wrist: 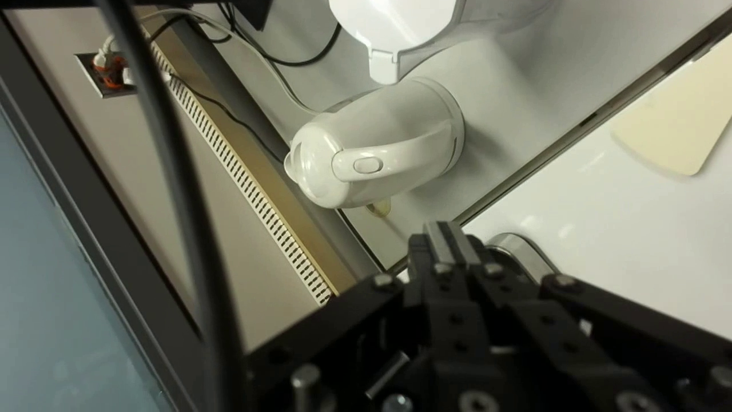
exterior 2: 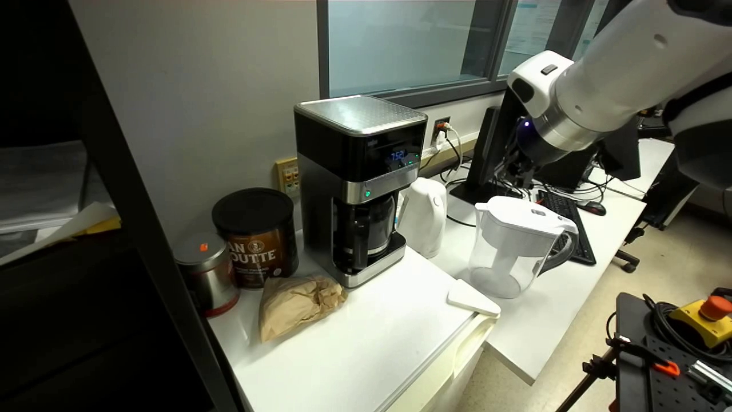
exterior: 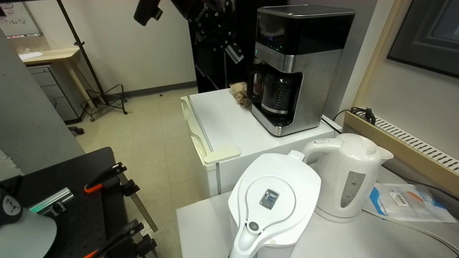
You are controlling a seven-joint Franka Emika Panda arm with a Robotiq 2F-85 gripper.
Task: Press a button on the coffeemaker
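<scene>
The coffeemaker (exterior: 319,82) is a tall black and silver machine standing upright on a white surface. In an exterior view its front panel (exterior 2: 394,154) shows a lit blue clock, small green lights, and a green-lit round button (exterior 2: 368,193) on the silver band. A dark glass carafe (exterior: 278,93) sits in its base. My gripper (exterior: 235,53) is shut and empty, pointing downward. It is in the air, apart from the coffeemaker, and in an exterior view it hangs to the machine's right (exterior 2: 510,170). In the wrist view the fingertips (wrist: 449,243) are together and partly hide a silver curved base (wrist: 523,254).
A white kettle (exterior: 346,179) and a white filter pitcher (exterior: 276,200) stand beside the coffeemaker. A paper bag (exterior 2: 300,303), a coffee can (exterior 2: 257,246) and a metal tin (exterior 2: 203,269) are on its other side. A dark shelf post (exterior 2: 137,189) rises nearby.
</scene>
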